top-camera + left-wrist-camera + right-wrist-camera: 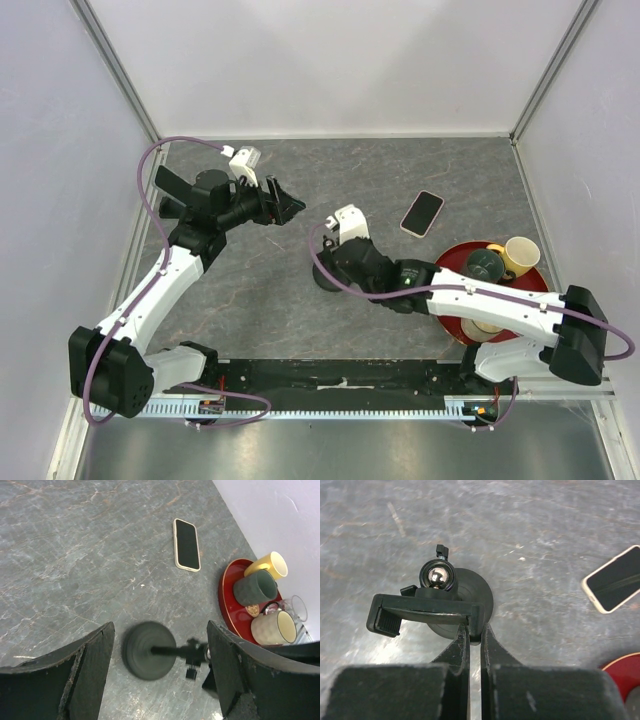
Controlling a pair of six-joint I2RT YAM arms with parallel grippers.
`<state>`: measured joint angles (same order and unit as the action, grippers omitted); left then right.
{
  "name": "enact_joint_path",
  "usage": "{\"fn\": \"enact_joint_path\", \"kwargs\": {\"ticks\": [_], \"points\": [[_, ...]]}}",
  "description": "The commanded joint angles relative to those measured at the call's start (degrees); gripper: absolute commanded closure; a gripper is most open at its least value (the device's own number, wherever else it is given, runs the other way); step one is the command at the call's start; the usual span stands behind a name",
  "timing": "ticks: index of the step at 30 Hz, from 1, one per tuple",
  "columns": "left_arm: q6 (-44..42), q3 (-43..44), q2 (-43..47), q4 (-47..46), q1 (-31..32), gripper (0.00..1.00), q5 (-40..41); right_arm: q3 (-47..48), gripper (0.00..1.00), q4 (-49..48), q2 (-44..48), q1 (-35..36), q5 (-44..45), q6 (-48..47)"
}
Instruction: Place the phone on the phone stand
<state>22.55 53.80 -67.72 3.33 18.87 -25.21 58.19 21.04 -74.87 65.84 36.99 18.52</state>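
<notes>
The phone [422, 213] lies flat, screen up, on the grey table right of centre; it also shows in the left wrist view [187, 544] and at the right edge of the right wrist view [615, 579]. The black phone stand [451, 605] has a round base [149, 650], a ball joint and a clamp cradle. My right gripper [475, 630] is shut on the end of the stand's cradle; in the top view it sits at the table's centre [335, 262]. My left gripper [290, 208] is open and empty, above the table left of the stand.
A red tray [452, 262] at the right holds a yellow mug [517, 254], a dark green mug [483, 266], a cream mug [274, 627] and a glass [297, 607]. White walls enclose the table.
</notes>
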Motion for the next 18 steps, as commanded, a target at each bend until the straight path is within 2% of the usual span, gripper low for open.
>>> {"fn": "enact_joint_path", "kwargs": {"ticks": [1,9,14,15,17,18], "points": [[-0.4,1.6,2.3,1.1,0.0,0.2,3.2,5.3,1.0,-10.4,-1.1,-4.7,2.2,-3.1],[0.2,1.5,2.9,0.7,-0.2,0.2,2.5,8.0,0.98,-12.2,-6.4,-6.6,0.7,-1.4],[1.1,1.4,2.8,0.4,-0.5,0.2,1.5,7.1,0.82,-12.2,-6.8,-7.7,-1.0,1.6],[1.2,1.3,2.8,0.4,-0.6,0.2,1.5,6.9,0.72,-12.2,-6.7,-7.8,-1.4,2.0],[1.3,1.3,2.6,0.3,-0.6,0.2,1.5,6.9,0.63,-11.6,-6.7,-8.1,-2.1,2.7],[1.3,1.2,2.6,0.3,-0.7,0.2,1.4,7.1,0.5,-11.0,-6.6,-8.2,-2.3,2.9]]}}
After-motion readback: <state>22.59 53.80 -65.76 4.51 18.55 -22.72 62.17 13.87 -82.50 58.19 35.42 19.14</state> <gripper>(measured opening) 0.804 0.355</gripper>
